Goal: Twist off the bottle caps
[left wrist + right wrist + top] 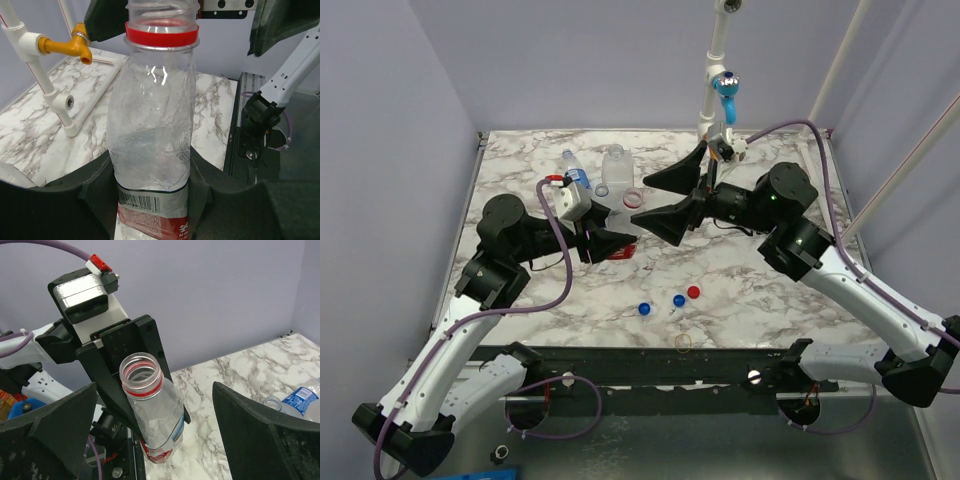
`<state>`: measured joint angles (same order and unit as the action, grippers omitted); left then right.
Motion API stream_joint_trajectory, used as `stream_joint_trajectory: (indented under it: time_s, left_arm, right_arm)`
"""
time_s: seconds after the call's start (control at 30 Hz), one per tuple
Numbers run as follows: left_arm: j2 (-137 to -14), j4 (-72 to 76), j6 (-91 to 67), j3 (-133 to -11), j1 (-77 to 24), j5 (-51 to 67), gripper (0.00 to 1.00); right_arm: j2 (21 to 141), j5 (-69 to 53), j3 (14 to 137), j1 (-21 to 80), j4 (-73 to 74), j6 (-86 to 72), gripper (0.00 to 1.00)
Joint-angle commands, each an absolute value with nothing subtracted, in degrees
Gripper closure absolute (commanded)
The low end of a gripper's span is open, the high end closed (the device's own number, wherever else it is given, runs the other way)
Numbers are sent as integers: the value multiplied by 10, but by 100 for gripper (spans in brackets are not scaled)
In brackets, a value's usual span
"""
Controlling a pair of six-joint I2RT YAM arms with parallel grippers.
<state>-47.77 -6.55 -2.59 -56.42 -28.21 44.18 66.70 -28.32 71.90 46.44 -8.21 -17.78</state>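
Observation:
My left gripper is shut on the red-label bottle and holds it by its lower body above the table. The bottle's neck is open, with no cap on it and only a red ring below the thread. My right gripper is open and empty, its fingers spread wide on either side of the bottle's neck without touching it. Two blue caps and a red cap lie loose on the table near the front. A blue-label bottle lies at the back left.
A wider clear label-less bottle stands at the back. A yellowish rubber band lies near the front edge. A white pipe stand with a blue fitting rises at the back.

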Motion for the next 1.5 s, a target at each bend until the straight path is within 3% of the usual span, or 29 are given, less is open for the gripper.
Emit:
stream_joint_trajectory:
  time_s: [0.0,0.13,0.5,0.57,0.67,1.07,1.3,1.47]
  left_arm:
    - [-477,-65,-36,-558,-282,472,78]
    - [-481,-64,-37,-560,-282,477,78]
    - [-481,-64,-34,-562,-282,481,77]
    - [-480,-64,-36,-563,-282,479,64]
    - [-475,-65,-41,-559,-282,458,2]
    - [-458,-76,-47,-590,-282,353,1]
    - [-463,-171,-26,-613,-282,151,1]
    - [-462,-225,-8,-610,-281,100,1]
  right_arm:
    - [683,-331,738,465,-140,-189,0]
    - [712,-343,747,465,-144,-199,3]
    - [739,-331,739,465,-157,-217,46]
    - [736,-320,737,465,-151,-212,54]
    - [729,-290,735,465,-130,-190,56]
    - [723,-110,658,465,-55,-64,56]
    - [712,26,544,465,-149,-11,55]
    - [733,91,483,465,-244,27,55]
